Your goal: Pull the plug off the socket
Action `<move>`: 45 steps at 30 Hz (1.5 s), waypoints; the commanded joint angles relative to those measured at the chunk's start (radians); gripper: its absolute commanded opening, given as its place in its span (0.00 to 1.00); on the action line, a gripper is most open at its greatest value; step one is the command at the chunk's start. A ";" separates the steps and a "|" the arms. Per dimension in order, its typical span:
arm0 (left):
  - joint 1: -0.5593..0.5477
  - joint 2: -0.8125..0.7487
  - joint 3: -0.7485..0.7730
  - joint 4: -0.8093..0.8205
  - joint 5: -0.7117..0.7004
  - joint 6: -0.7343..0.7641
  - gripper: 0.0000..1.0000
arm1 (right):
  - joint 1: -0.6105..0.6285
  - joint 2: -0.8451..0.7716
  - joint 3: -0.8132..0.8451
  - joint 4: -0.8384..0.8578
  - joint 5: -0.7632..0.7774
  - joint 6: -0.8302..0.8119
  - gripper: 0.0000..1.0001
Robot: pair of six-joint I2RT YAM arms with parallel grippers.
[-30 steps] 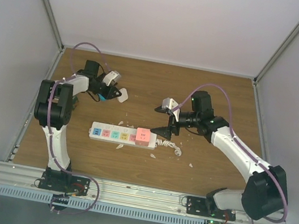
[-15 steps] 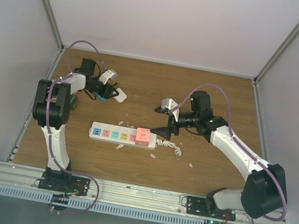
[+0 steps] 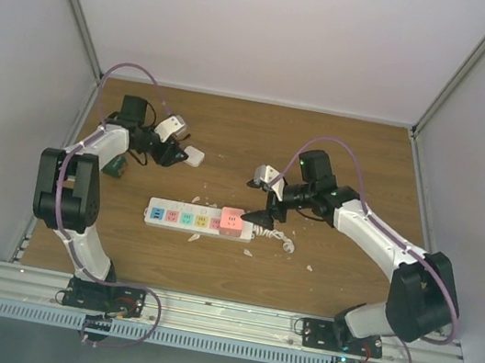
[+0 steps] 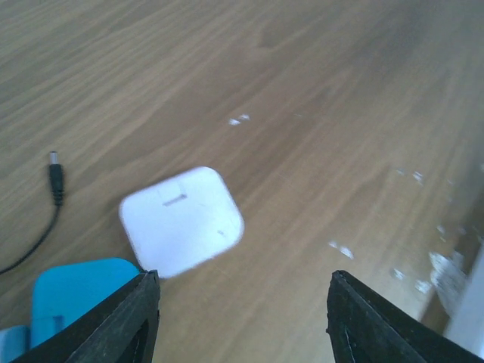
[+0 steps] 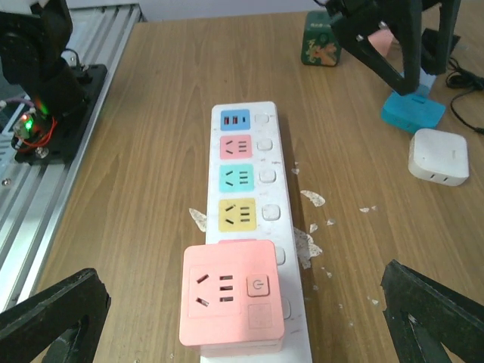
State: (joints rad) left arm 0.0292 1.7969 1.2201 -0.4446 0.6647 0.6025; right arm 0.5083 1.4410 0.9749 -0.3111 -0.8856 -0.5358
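Note:
The socket is a long white power strip (image 3: 182,217) with coloured faces; its coiled white cord (image 3: 278,237) is at the right end. A pink cube plug (image 3: 232,221) sits in the strip's right end and shows close up in the right wrist view (image 5: 231,295). My right gripper (image 3: 253,200) is open just right of the plug; in its own view (image 5: 242,321) the jaws stand wide on either side of the plug, not touching it. My left gripper (image 3: 175,154) is open and empty at the far left, beside a white square adapter (image 4: 181,221).
The white adapter (image 3: 193,157) lies loose on the wood, next to a blue block (image 5: 412,112) and a black cable jack (image 4: 55,178). A small green box (image 5: 321,39) stands at the far left. White flakes (image 3: 249,253) are scattered round the strip.
My right gripper has come down, closer to the pink plug. My left arm has lifted a little, and the white adapter stays on the table.

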 commanded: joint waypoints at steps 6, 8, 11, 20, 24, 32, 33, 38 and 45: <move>-0.009 -0.185 -0.114 -0.206 0.237 0.301 0.72 | 0.030 0.022 -0.045 0.005 0.056 -0.119 1.00; -0.020 -0.206 -0.126 -0.244 0.277 0.339 0.81 | 0.030 0.023 -0.069 0.022 0.067 -0.140 1.00; -0.077 -0.253 -0.168 -0.252 0.292 0.371 0.85 | 0.030 0.038 -0.104 0.060 0.081 -0.153 1.00; -0.293 -0.380 -0.343 -0.059 0.194 0.307 0.86 | 0.030 0.054 -0.191 0.180 0.083 -0.153 1.00; -0.364 -0.379 -0.373 -0.002 0.144 0.275 0.85 | 0.038 0.069 -0.207 0.224 0.088 -0.151 1.00; -0.373 -0.301 -0.389 0.027 0.016 0.263 0.77 | 0.085 0.121 -0.172 0.231 0.104 -0.153 1.00; -0.374 -0.291 -0.393 0.035 -0.002 0.261 0.77 | 0.091 0.129 -0.170 0.233 0.105 -0.153 1.00; -0.373 -0.246 -0.406 0.055 -0.046 0.259 0.76 | 0.114 0.160 -0.150 0.235 0.110 -0.153 1.00; -0.374 -0.184 -0.400 0.086 -0.061 0.233 0.73 | 0.134 0.207 -0.109 0.228 0.124 -0.157 0.98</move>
State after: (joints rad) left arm -0.3408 1.5776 0.8204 -0.4179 0.6205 0.8555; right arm 0.6273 1.6192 0.8310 -0.1028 -0.7727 -0.6765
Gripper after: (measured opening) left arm 0.742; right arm 0.989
